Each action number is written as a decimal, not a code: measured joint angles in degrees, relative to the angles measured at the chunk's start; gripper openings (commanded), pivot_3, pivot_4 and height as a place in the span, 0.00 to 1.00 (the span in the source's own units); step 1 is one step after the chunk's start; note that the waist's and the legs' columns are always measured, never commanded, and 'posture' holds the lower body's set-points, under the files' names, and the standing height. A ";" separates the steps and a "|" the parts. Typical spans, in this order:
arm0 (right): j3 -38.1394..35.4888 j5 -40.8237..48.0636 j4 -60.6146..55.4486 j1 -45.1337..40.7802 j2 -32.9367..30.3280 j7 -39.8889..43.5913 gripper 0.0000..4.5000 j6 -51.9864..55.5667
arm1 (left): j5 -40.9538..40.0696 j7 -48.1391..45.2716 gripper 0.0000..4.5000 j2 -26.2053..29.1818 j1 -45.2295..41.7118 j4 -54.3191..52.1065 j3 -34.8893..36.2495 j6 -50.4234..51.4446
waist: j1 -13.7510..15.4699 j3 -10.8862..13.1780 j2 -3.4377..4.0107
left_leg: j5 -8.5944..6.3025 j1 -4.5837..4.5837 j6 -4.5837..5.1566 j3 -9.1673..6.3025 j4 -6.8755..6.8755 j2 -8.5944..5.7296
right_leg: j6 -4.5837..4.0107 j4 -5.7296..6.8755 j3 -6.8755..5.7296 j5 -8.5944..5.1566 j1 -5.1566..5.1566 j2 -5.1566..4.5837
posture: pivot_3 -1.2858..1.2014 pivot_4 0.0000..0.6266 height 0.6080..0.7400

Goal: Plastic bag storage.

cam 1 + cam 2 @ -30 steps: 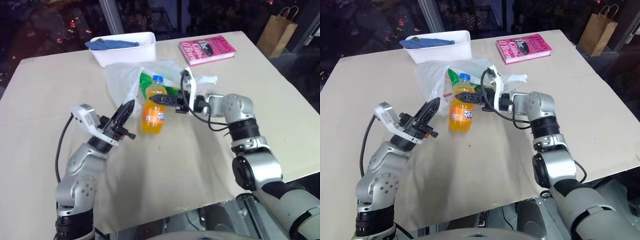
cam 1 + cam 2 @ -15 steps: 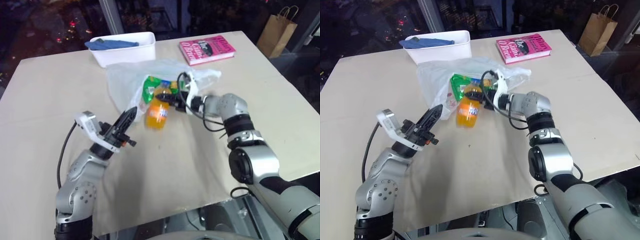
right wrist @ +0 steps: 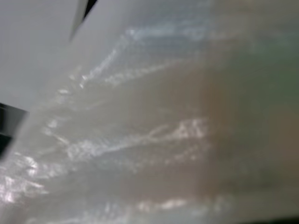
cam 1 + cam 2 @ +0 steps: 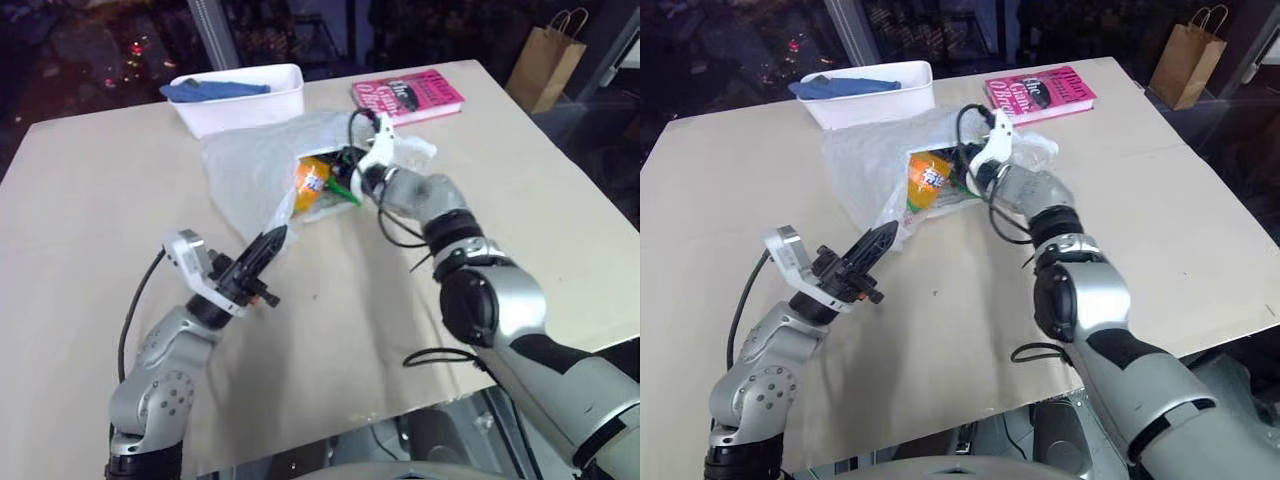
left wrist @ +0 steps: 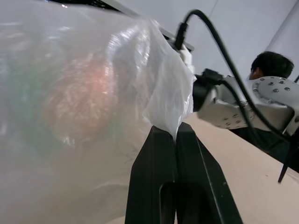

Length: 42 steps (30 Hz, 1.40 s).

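The plastic bag [image 4: 250, 165] lay crumpled on the desk [image 4: 90, 230], just in front of the white bin [image 4: 240, 95] and at about eight o'clock from the pink book [image 4: 408, 92]. The left tool [image 4: 268, 243] had its two black fingers pressed fully together on a pulled-out edge of the bag's film, and the left wrist view showed the plastic pinched right at the fingertips [image 5: 175, 135]. The right tool [image 4: 958, 172] was reaching into the bag's mouth, carrying the orange soda bottle [image 4: 311, 183] tilted over, beside the green snack packet [image 4: 342, 189]. Its jaws looked part-open around the bottle, though the film hid the fingertips.

By the look of it, the step in hand was loading the bottle, and it seemed well along. To do it well, the left tool would want to hold that edge up and towards seven o'clock so the mouth gapes. The right tool should carry the bottle deep inside before letting go, then draw straight back without snagging the thin film. A weak pinch could slip and let the mouth collapse.
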 measured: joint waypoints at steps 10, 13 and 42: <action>12.26 -7.73 -6.47 4.57 0.28 8.52 0.99 -1.32 | -0.08 1.91 0.00 -0.81 -1.84 0.00 0.05 0.04 | -0.11 0.00 0.00 | 0.01 0.02 -0.01 -0.09 0.01 -0.02 | 0.00 0.00 -0.07 0.00 0.03 -0.01 | 0.52 0.24 1.00; 15.40 -9.87 -9.69 6.56 -3.86 12.61 0.99 -0.27 | -0.07 2.03 0.00 -1.12 -1.94 0.05 0.18 0.01 | 0.17 0.00 0.00 | 0.01 0.00 -0.01 -0.09 0.03 -0.06 | 0.00 0.00 -0.07 0.00 0.04 -0.04 | 0.52 0.24 1.00; 24.46 -25.57 -6.89 9.42 -28.52 20.73 0.93 -29.03 | 0.02 0.76 0.00 -1.44 -2.84 1.97 2.24 -0.10 | 1.25 0.01 -0.05 | 0.02 0.08 -0.02 0.22 -0.07 0.08 | -0.04 -0.16 0.21 0.04 0.05 0.08 | 0.52 0.24 1.00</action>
